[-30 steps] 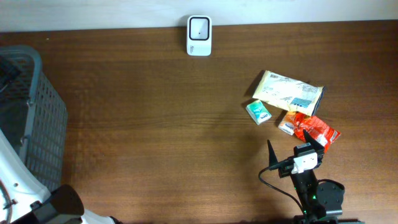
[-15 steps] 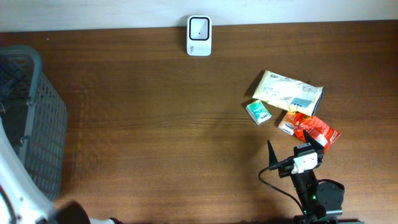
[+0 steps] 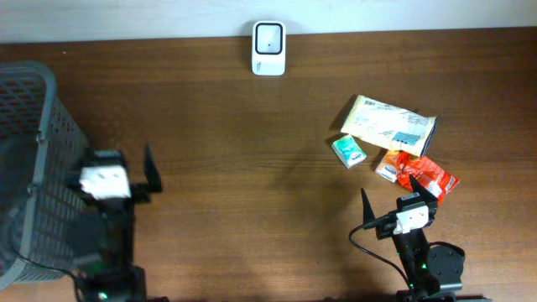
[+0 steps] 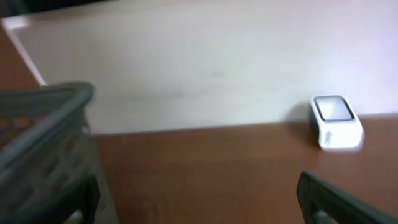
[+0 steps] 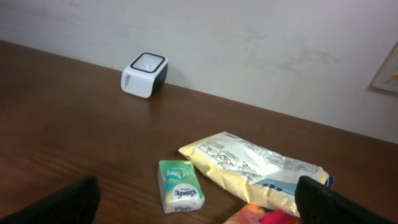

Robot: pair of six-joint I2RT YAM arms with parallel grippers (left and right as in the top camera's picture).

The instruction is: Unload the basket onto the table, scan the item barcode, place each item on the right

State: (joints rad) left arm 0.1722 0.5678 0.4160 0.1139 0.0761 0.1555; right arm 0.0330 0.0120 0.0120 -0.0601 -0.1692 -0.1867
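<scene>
A white barcode scanner (image 3: pixel 268 48) stands at the table's far edge, also in the left wrist view as the scanner (image 4: pixel 336 121) and in the right wrist view as the scanner (image 5: pixel 144 74). At the right lie a yellow packet (image 3: pixel 390 124), a green tissue pack (image 3: pixel 348 152), a small orange box (image 3: pixel 388 170) and a red packet (image 3: pixel 426 176). My right gripper (image 3: pixel 392 195) is open just in front of them, facing the tissue pack (image 5: pixel 180 193) and yellow packet (image 5: pixel 255 165). My left gripper (image 3: pixel 117 159) is open and empty beside the basket, far from the items.
A grey mesh basket (image 3: pixel 42 168) fills the left edge of the table, and its rim (image 4: pixel 43 109) is close to my left finger. A pale wall runs behind the table's far edge.
My left arm has moved right in the overhead view and now stands beside the basket. The right arm and the items have not moved.
</scene>
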